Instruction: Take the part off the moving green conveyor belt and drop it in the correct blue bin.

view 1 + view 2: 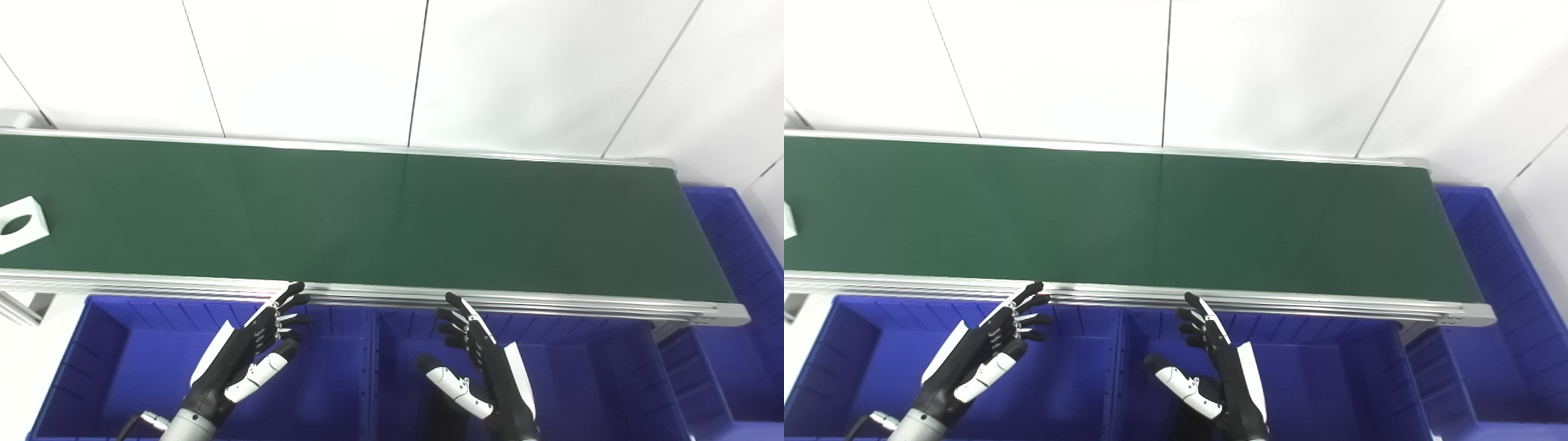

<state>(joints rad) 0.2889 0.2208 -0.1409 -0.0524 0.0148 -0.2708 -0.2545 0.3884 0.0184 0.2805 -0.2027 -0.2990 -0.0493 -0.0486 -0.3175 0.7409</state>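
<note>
A white part (21, 224) with a round hole lies on the green belt (367, 214), far over at the left end and well apart from both hands. The left hand (251, 349) and the right hand (481, 367) are both open, fingers spread, holding nothing. They hang over two blue bins, the left bin (110, 361) and the middle bin (582, 380), just below the belt's near rail.

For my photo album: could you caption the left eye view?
Open left hand and right hand wait over blue bins as a white part rides the conveyor.
</note>
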